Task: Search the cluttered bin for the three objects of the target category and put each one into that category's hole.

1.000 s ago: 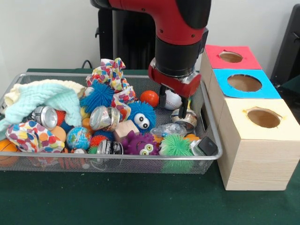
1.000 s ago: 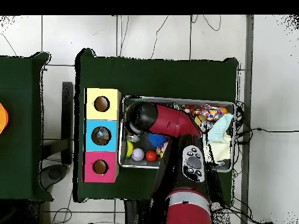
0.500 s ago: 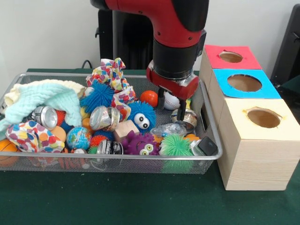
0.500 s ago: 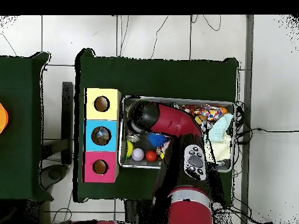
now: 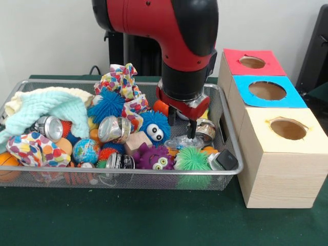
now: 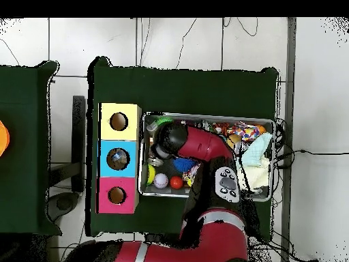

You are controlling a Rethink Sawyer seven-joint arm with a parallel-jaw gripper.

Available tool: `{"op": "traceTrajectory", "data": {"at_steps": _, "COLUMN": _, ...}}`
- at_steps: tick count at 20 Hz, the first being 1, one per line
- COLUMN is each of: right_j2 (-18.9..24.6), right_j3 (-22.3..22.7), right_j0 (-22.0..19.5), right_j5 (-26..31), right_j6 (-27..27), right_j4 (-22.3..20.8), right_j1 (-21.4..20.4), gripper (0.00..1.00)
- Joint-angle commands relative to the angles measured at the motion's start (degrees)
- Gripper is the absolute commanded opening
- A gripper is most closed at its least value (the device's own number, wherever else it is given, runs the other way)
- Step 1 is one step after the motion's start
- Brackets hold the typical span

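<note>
Note the clutter: a blue furry toy point(image 5: 154, 129), a green spiky ball point(image 5: 193, 159) and a crumpled clear wrapper point(image 5: 183, 142) crowd the bin point(image 5: 230, 134). Your pincer point(image 5: 185, 130) hangs just beside a metal tin point(image 5: 206, 129); it is wide open

My arm point(image 5: 174, 31) wears a glossy red shell with smooth black plastic at the joints, and my claw point(image 5: 190, 130) looks like dark matt plastic or metal. The bin point(image 5: 229, 134) is fine wire mesh with a bright metal rim, on a desk point(image 5: 128, 215) covered in matt green cloth. Inside, the cans point(image 5: 114, 128) are shiny metal, the pale green towel point(image 5: 51, 110) is soft, ribbed cloth, the blue ball point(image 5: 106, 104) and green ball point(image 5: 192, 159) are rubbery and spiky, and the block point(image 5: 137, 141) is bare, smooth wood. The boxes point(image 5: 279, 159) beside the bin show pale wood grain, topped with matt coloured paper.
</note>
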Motion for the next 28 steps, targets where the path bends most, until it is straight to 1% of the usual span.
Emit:
{"op": "traceTrajectory", "data": {"at_steps": 1, "right_j2": 4.5, "right_j3": 0.0, "right_j0": -1.3, "right_j5": -4.3, "right_j6": 5.8, "right_j4": 1.0, "right_j1": 3.4, "gripper": 1.0}}
{"op": "traceTrajectory", "data": {"at_steps": 12, "right_j2": 4.7, "right_j3": 1.0, "right_j0": 0.1, "right_j5": -2.2, "right_j6": 7.5, "right_j4": 2.7, "right_j1": 0.7, "gripper": 1.0}}
{"op": "traceTrajectory", "data": {"at_steps": 17, "right_j2": 4.8, "right_j3": 2.8, "right_j0": 0.5, "right_j5": -1.5, "right_j6": 8.0, "right_j4": 3.4, "right_j1": -1.6, "gripper": 1.0}}
{"op": "traceTrajectory", "data": {"at_steps": 19, "right_j2": 4.8, "right_j3": 2.8, "right_j0": 0.6, "right_j5": -1.0, "right_j6": 8.0, "right_j4": 3.6, "right_j1": -2.1, "gripper": 1.0}}
{"op": "traceTrajectory", "data": {"at_steps": 25, "right_j2": 4.5, "right_j3": 1.7, "right_j0": 0.6, "right_j5": -0.7, "right_j6": 7.5, "right_j4": 3.9, "right_j1": -1.5, "gripper": 1.0}}
{"op": "traceTrajectory", "data": {"at_steps": 28, "right_j2": 4.5, "right_j3": 1.4, "right_j0": 0.9, "right_j5": -1.9, "right_j6": 7.8, "right_j4": 4.0, "right_j1": -0.6, "gripper": 1.0}}
